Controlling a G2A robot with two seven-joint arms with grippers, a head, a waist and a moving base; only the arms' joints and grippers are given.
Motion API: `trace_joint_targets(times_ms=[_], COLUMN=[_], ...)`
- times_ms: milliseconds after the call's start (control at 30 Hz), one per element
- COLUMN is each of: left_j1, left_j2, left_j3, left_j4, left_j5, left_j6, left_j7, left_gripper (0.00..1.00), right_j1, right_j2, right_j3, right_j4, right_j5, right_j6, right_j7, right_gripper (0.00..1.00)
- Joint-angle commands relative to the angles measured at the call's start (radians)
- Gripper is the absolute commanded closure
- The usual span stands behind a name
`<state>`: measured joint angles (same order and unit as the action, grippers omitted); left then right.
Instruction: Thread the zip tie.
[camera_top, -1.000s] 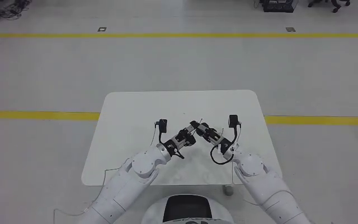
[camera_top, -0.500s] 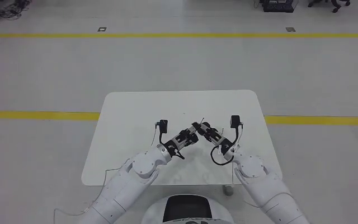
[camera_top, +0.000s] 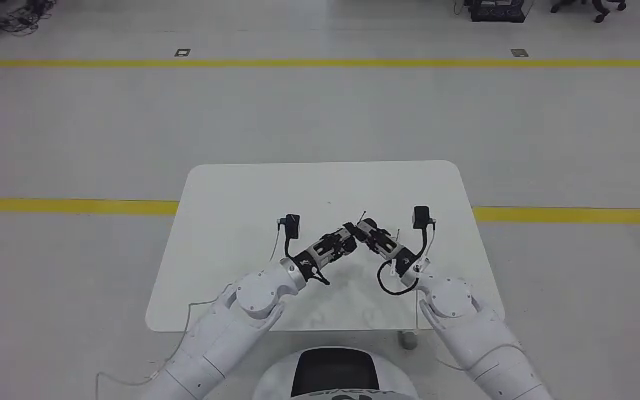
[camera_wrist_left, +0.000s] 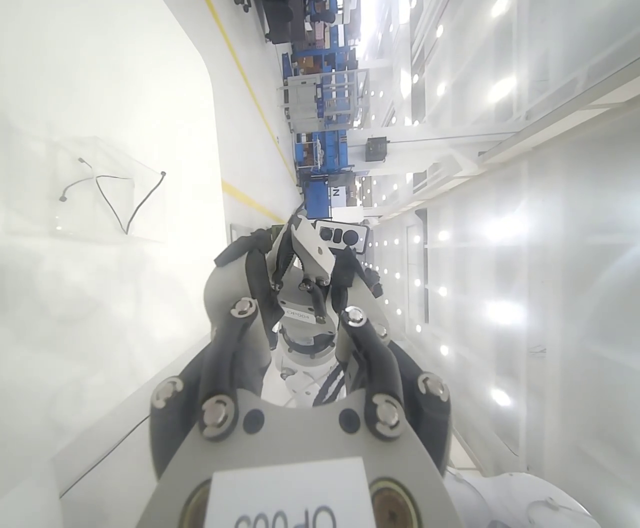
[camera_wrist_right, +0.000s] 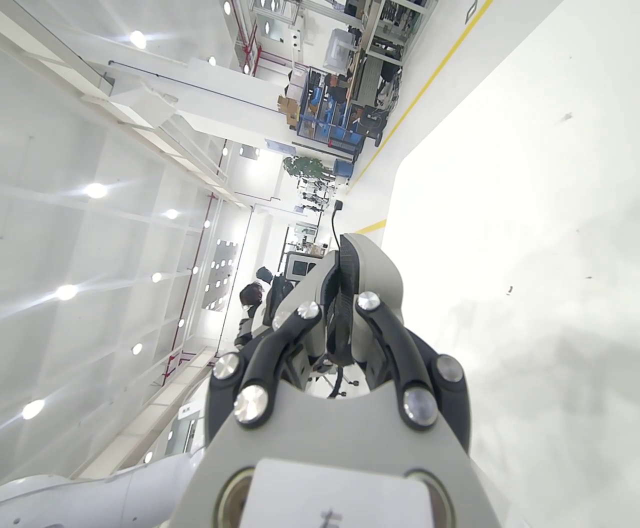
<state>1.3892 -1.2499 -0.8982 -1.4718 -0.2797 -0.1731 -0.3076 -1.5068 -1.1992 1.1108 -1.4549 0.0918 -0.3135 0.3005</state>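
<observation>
Zip tie (camera_wrist_right: 334, 222) pinched above white table (camera_top: 230, 200)

Rounded tabletop on a pale floor (camera_top: 100, 130) crossed by yellow lines (camera_top: 100, 63). From above, left gripper (camera_top: 343, 238) and right gripper (camera_top: 358, 231) meet tip to tip over its middle. Right wrist view: fingers clamped on the thin black tie. Left wrist view: fingers apart; clear bag (camera_wrist_left: 75, 220) of ties lying on the table.
</observation>
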Motion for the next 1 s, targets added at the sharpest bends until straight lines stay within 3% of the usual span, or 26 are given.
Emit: trace_joint_targets(times_ms=[0,300,567,767,833,933,967], left_j1=[0.000,-0.001,-0.003,-0.005,-0.006,-0.007,-0.007], left_j2=[0.000,0.000,0.000,-0.001,-0.001,-0.001,-0.001], left_j3=[0.000,0.002,0.005,0.006,0.006,0.007,0.007], left_j4=[0.001,0.003,0.009,0.011,0.012,0.015,0.017], left_j5=[-0.002,-0.004,-0.006,-0.006,-0.007,-0.008,-0.009], left_j6=[-0.002,-0.005,-0.001,0.000,0.001,0.001,0.001], left_j7=[0.001,0.000,0.001,0.004,0.004,0.002,0.001], left_gripper=[0.76,0.88,0.88,0.94,1.00,1.00,1.00], right_j1=[0.000,-0.003,-0.010,-0.011,-0.011,-0.011,-0.011], right_j2=[-0.001,-0.004,-0.005,-0.006,-0.007,-0.007,-0.008], right_j3=[0.000,0.004,0.009,0.011,0.012,0.012,0.013], right_j4=[0.001,-0.001,-0.007,-0.007,-0.007,-0.007,-0.007], right_j5=[-0.003,-0.012,-0.013,-0.015,-0.015,-0.015,-0.015], right_j6=[0.001,-0.002,-0.025,-0.026,-0.026,-0.026,-0.026], right_j7=[-0.001,-0.010,0.000,0.010,0.012,0.015,0.016], right_gripper=[1.00,1.00,1.00,1.00,1.00,1.00,0.78])
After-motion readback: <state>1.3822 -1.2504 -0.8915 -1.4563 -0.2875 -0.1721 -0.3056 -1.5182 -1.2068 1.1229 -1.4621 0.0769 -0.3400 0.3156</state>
